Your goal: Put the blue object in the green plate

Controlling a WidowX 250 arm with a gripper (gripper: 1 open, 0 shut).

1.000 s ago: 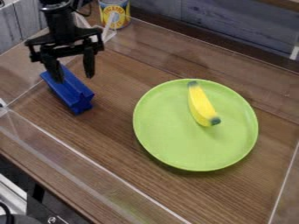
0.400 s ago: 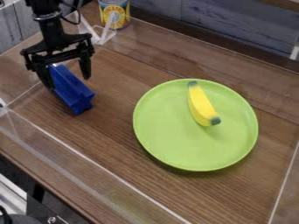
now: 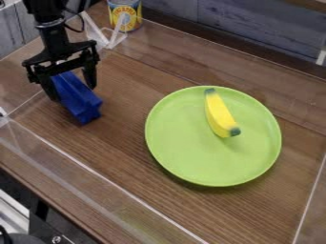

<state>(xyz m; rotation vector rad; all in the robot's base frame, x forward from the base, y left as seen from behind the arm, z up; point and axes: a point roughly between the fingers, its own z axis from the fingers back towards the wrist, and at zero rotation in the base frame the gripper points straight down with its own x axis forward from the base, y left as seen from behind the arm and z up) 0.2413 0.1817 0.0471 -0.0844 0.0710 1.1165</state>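
You are at the grasp stage. The black two-fingered gripper (image 3: 63,73) stands spread wide, its jaws straddling the upper end of the long royal-blue ridged plastic block (image 3: 78,97), which lies on the brown wooden table (image 3: 152,57), well apart from the round lime-green plate (image 3: 178,143). A yellow banana (image 3: 222,112) already lies in that plate. Your next move, in all likelihood: close, lift, carry across to the plate. The yellow can (image 3: 124,14) behind bears markings too small to read.

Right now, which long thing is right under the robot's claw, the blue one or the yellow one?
The blue object, lying on the table below the open end effector. The yellow banana lies far off in the green plate.
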